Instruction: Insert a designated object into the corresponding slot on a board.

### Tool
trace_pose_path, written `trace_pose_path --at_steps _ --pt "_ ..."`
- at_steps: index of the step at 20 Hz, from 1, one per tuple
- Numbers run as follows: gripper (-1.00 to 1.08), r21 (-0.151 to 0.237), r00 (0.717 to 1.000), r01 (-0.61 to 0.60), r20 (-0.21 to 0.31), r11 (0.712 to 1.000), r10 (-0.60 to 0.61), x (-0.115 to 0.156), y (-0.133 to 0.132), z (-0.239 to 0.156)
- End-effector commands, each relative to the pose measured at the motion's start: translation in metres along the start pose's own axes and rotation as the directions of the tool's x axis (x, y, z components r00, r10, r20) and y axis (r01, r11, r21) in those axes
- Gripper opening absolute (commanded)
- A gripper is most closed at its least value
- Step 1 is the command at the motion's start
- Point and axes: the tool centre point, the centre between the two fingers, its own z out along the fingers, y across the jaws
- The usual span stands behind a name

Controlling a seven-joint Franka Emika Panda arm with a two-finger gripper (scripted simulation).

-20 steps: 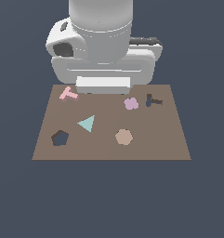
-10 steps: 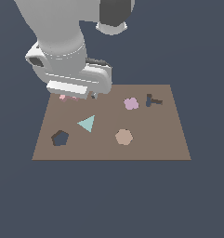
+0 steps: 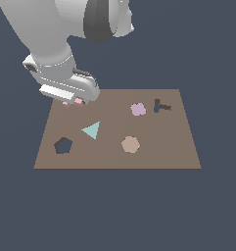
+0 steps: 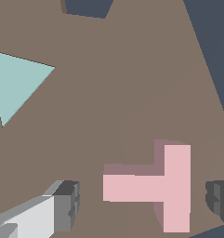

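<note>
Arm swung lower over board (image 3: 188,147); gripper (image 4: 141,200) spread, straddling pink T block (image 4: 153,186).

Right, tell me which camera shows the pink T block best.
The wrist view. The pink T block lies whole and unobstructed on the board, between the open gripper's fingers. In the exterior view the gripper hides nearly all of it; only small pink bits peek out beneath.
</note>
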Motion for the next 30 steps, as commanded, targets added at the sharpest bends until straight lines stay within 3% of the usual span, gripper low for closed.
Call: trace_pose_path --at_steps 1,14,15,30 --pt "1.0 0.001 1.0 -0.01 -0.001 1.0 0.01 -0.001 0.004 0.003" --pt "1.0 0.003 1.0 -0.011 -0.001 1.0 0.011 -0.002 0.004 0.024" --pt "-1.0 0.003 1.0 -0.011 -0.001 1.0 0.011 -0.002 0.004 0.024" --pt "-1.0 0.003 1.0 -0.008 -0.002 1.0 0.008 -0.003 -0.002 0.023"
